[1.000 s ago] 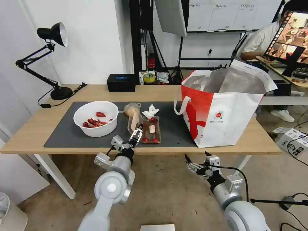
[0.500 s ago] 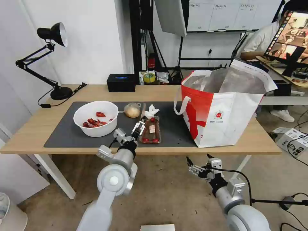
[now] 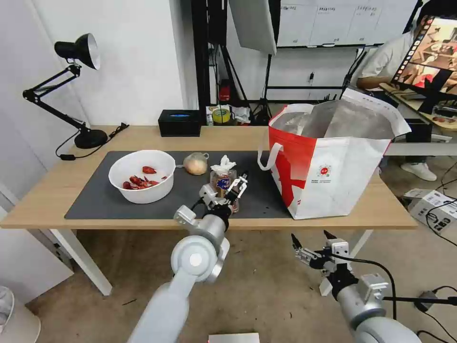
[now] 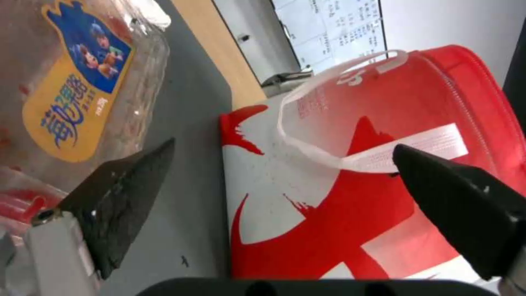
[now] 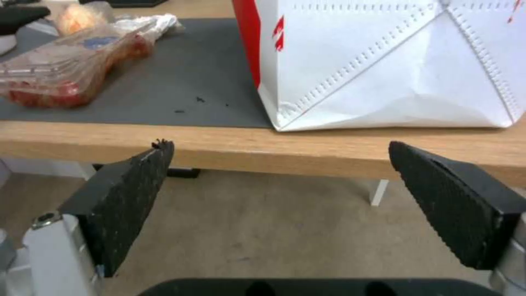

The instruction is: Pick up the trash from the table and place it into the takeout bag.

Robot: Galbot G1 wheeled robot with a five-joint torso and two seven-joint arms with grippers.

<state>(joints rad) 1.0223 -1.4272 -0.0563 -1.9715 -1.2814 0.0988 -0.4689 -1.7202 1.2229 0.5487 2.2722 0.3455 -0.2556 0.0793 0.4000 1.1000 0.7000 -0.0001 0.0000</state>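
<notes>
On the table (image 3: 47,190), my left gripper (image 3: 228,188) hangs open just right of a clear box with its lid folded over. The lid carries a blue and yellow sticker (image 4: 71,102), and one finger (image 4: 115,197) is close beside it with nothing held. A crumpled napkin (image 3: 223,165) lies behind the box. Farther left are a small clear bag with a tan lump (image 3: 195,164) and a white bowl with red scraps (image 3: 142,181). The red-and-white takeout bag (image 3: 333,162) stands open to the right. My right gripper (image 3: 311,236) is open below the table's front edge.
A dark grey mat (image 3: 95,205) covers the table's middle. A black desk lamp (image 3: 76,90) stands at the back left and a black box (image 3: 179,122) at the back edge. The bag's white handle (image 4: 328,152) hangs toward my left gripper.
My left gripper has swung right, from the box's left side to its right, toward the bag. The box's stickered lid now shows over its base. My right arm has moved slightly right.
</notes>
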